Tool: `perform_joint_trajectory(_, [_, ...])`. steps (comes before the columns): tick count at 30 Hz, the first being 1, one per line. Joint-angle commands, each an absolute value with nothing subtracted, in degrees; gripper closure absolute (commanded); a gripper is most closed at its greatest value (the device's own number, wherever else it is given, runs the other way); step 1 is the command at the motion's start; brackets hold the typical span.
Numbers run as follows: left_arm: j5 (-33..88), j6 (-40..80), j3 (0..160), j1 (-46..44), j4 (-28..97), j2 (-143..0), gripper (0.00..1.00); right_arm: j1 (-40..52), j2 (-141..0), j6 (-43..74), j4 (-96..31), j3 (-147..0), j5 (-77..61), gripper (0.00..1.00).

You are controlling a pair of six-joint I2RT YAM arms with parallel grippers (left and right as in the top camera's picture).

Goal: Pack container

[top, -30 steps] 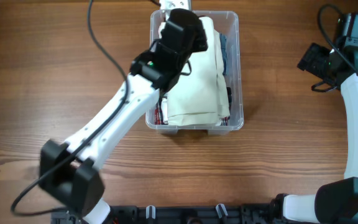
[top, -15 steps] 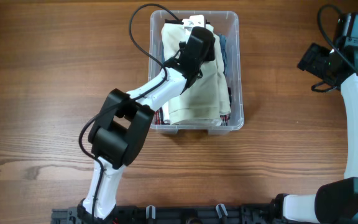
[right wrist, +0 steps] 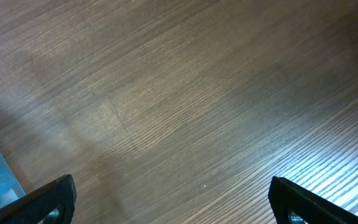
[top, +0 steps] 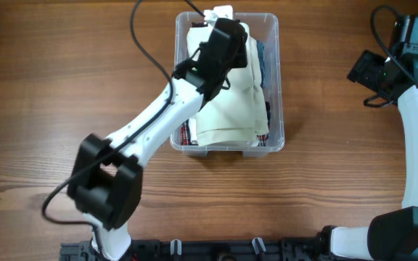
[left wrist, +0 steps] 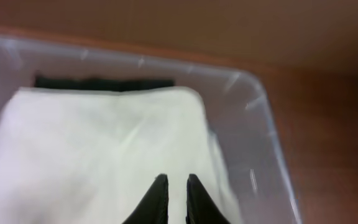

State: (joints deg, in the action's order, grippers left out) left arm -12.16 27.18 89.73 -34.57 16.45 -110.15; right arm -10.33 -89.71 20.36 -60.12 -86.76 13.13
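The clear plastic container [top: 276,80] stands at the table's top centre and holds a folded cream cloth [top: 231,109] over darker items. My left gripper [top: 227,32] is over the far end of the container, just above the cream cloth [left wrist: 104,143]. Its fingers [left wrist: 174,180] are shut with only a thin slit between them and hold nothing. A black item [left wrist: 104,82] lies beyond the cloth against the container wall [left wrist: 260,124]. My right gripper [top: 365,72] is far to the right, wide open [right wrist: 173,199] over bare wood.
Blue and red-patterned fabric [top: 262,61] shows along the container's right and left inner sides. A white part of the left gripper shows at the far rim. The left arm crosses the table from bottom left; the right arm runs along the right edge.
The left gripper shifted slightly within the container's far end, downward, while its arm swung over the table. The right arm has not moved.
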Motion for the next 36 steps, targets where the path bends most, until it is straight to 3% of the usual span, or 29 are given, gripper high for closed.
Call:
perform_joint_trajectory(1, [-12.03,30.96,86.61,-35.38,22.04,-111.68,0.92,-10.20,-89.62,21.02,-60.03,-87.26,13.69,0.00])
perform_joint_trajectory(11, [-13.02,30.41,75.02,-36.82,11.05,-113.82,0.89,-10.20,-89.62,21.04,-60.03,-87.26,13.69,0.00])
perform_joint_trajectory(17, [-13.21,29.87,75.07,-36.80,6.42,-98.00,0.71,-10.20,-89.62,21.04,-60.03,-87.26,13.69,0.00])
perform_joint_trajectory(18, [-13.19,28.73,75.07,-36.80,6.46,-94.17,0.64,-10.20,-89.62,21.04,-60.01,-87.26,13.69,0.00])
perform_joint_trajectory(20, [-13.37,26.72,75.07,-36.77,8.49,-86.74,0.39,-10.20,-89.62,21.04,-60.01,-87.26,13.69,0.00])
perform_joint_trajectory(21, [-14.17,26.74,75.07,-36.69,10.17,-83.40,0.31,-10.20,-89.62,21.04,-60.03,-87.26,13.69,0.00])
perform_joint_trajectory(23, [-17.41,26.74,75.07,-36.18,14.96,-74.74,0.02,-10.20,-89.62,21.04,-60.03,-87.26,13.69,0.00])
perform_joint_trajectory(36, [-23.05,25.93,75.05,-34.59,49.50,-34.17,0.01,-10.20,-89.62,21.04,-60.03,-87.26,13.69,0.00])
